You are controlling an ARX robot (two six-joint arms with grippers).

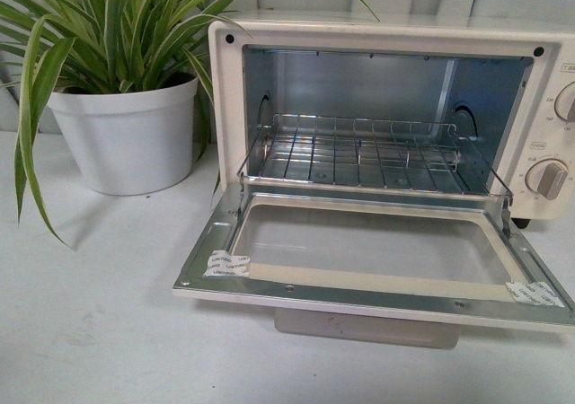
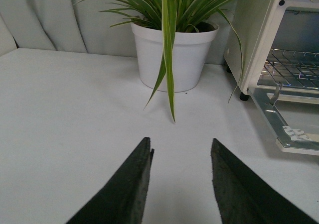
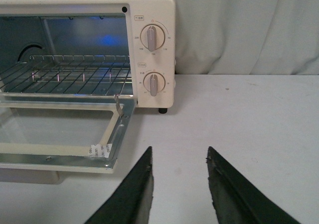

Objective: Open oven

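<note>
Oven: the oven (image 1: 386,144) stands on the white table (image 1: 99,332), just beside the potted plant (image 1: 126,126), which sits off the oven's hinge-free side wall, away from the knobs.
Door: the door (image 1: 368,269) is swung fully down and lies nearly flat in front of the oven's mouth, glass window facing up; the wire rack (image 1: 359,157) sits drawn partly forward inside the cavity.
Door's long axis: it runs across the oven's front, parallel to the oven's face, with the free edge farthest from the cavity.
Task progress: judging by the door lying flat, the opening looks already done; no further pull seems called for.
Left fingers: the left gripper (image 2: 180,179) has its fingers spread, nothing between them, hanging over bare table with the plant straight ahead.
Oven from left fingers: off to the side, beyond the plant; only the oven's near corner and door end show in the left wrist view, well apart from the fingers.
Right fingers: the right gripper (image 3: 178,184) is likewise released and empty, over bare table.
Oven from right fingers: the door's knob-side corner (image 3: 107,154) lies near, ahead and to one side; the two knobs (image 3: 153,59) stand farther ahead.
Nearer arm: the right, I judge, since the door corner sits closer to its fingers.
Risk: any forward reach by the right arm could knock the door's free edge.
</note>
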